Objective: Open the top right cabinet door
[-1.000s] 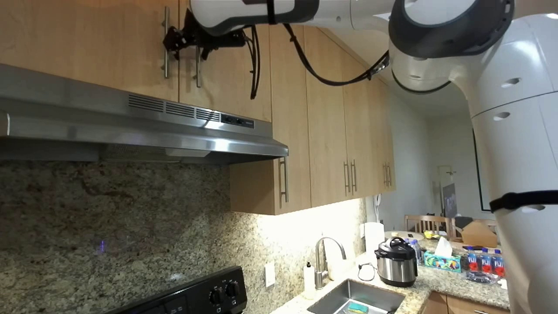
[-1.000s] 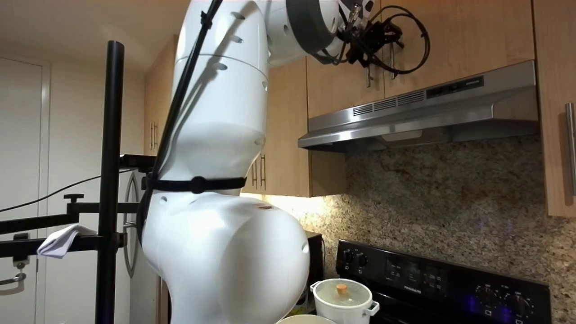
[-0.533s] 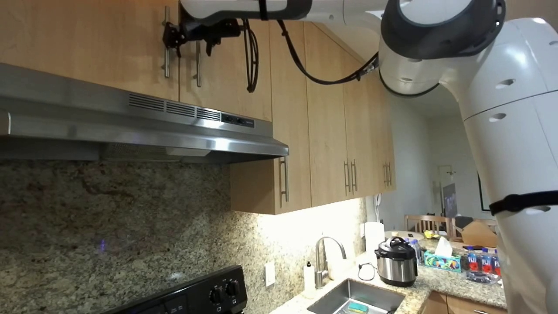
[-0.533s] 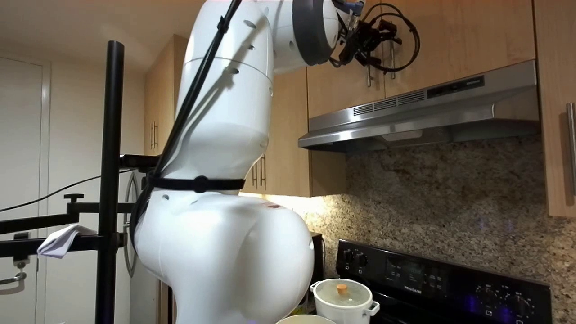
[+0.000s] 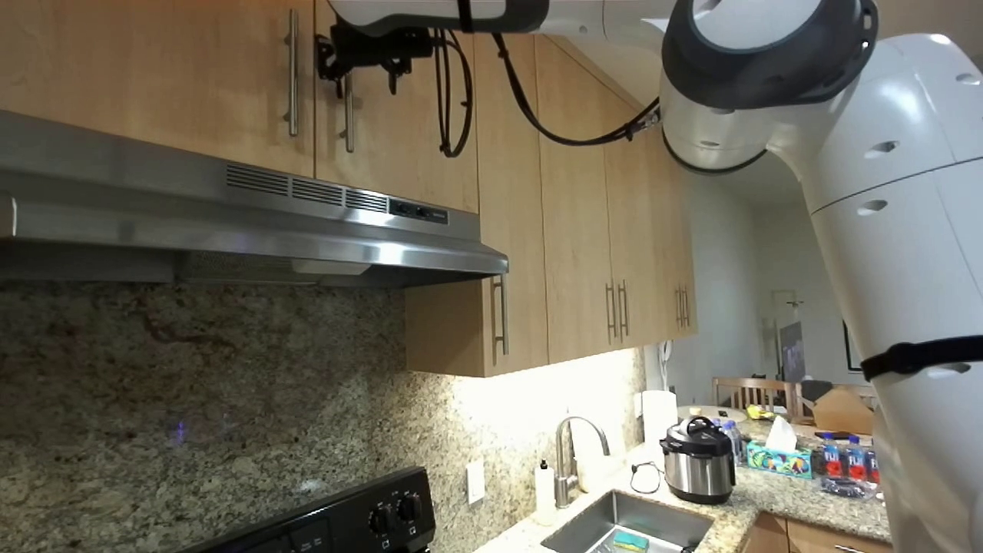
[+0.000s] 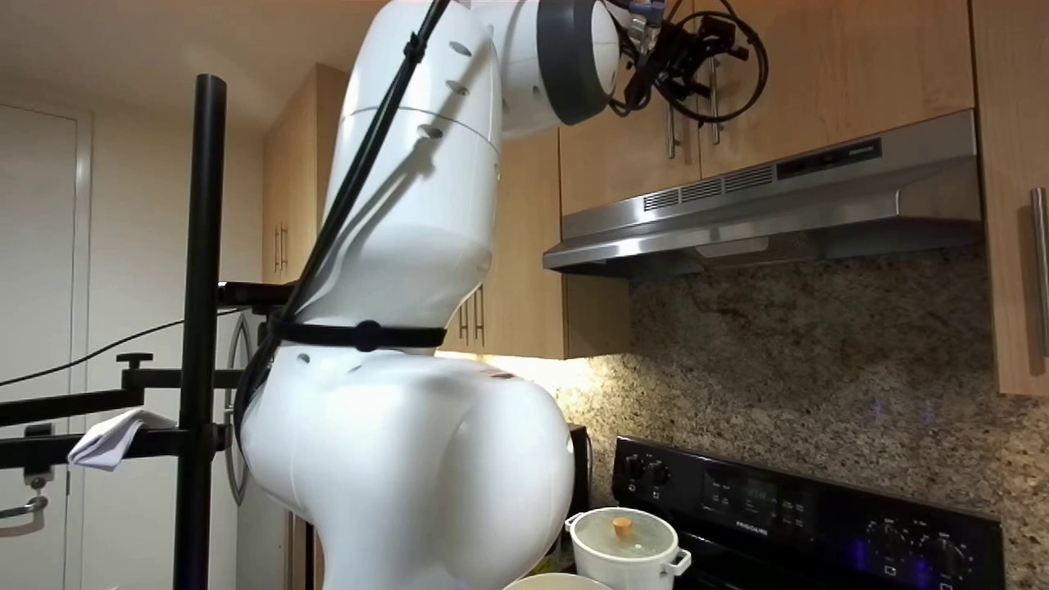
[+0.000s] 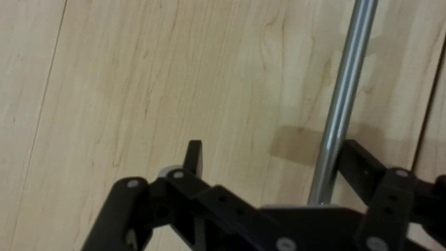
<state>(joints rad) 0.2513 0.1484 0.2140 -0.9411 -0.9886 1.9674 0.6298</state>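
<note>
The top right cabinet door (image 5: pixel 430 130) is short, light wood and shut above the hood; it also shows in an exterior view (image 6: pixel 852 65). Its bar handle (image 5: pixel 349 123) stands upright near the door's left edge. My gripper (image 5: pixel 361 73) is at the handle and hides its upper part in both exterior views (image 6: pixel 711 70). In the wrist view the gripper (image 7: pixel 270 157) is open, and the handle (image 7: pixel 343 90) lies between the fingers, close against the right-hand finger (image 7: pixel 359 164). I cannot tell whether they touch. The left-hand finger (image 7: pixel 193 158) is well apart from it.
The twin door (image 5: pixel 169 69) with its own handle (image 5: pixel 292 84) adjoins on the left. The steel hood (image 5: pixel 253 219) juts out just below. Taller wood doors (image 5: pixel 507 192) stand to the right. Cables (image 6: pixel 762 65) loop off the wrist. A lidded white pot (image 6: pixel 627 557) stands below.
In an exterior view my gripper has moved right, from in front of the twin door's handle to the top right door's handle. It has risen slightly overall. The door has not moved.
</note>
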